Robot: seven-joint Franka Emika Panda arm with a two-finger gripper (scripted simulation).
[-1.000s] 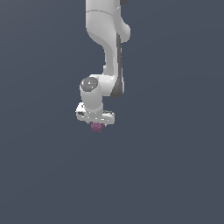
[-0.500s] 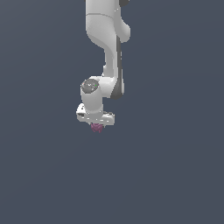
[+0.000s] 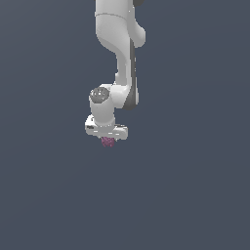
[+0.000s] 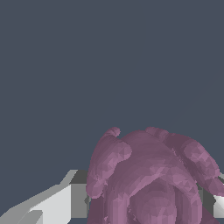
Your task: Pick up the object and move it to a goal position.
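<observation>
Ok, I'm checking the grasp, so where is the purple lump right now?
In the exterior view the purple lump sits just under the white end effector, near the picture's centre; the wrist view shows it between the fingers.

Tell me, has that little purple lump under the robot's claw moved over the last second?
No. The purple lump sits under the gripper at the same spot in the exterior view; the plain grey background offers no fixed landmark.
</observation>
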